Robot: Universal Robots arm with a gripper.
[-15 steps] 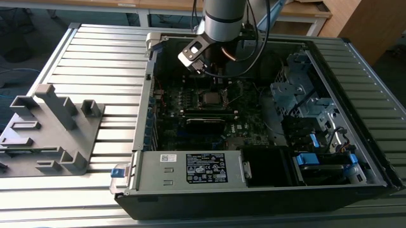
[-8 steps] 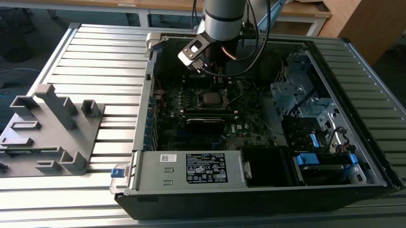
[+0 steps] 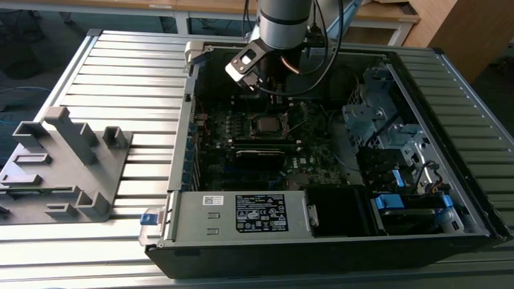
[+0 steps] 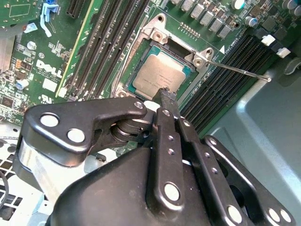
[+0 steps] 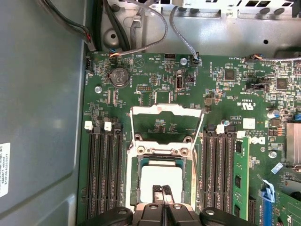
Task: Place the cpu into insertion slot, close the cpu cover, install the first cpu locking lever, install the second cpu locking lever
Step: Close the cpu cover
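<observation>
The open computer case fills the middle of the exterior view, with the green board inside. The gripper has its fingers pressed together, tip right over the cpu edge. The cpu lies flat in the slot, and the cover is flipped open.

In the exterior view an open computer case lies on the slatted surface, with a grey stepped fixture at nine o'clock from it. Inside, the labelled power supply sits at six o'clock of the green motherboard, a metal drive cage at three o'clock. The first wrist view shows a coin battery and black memory slots on the board
</observation>
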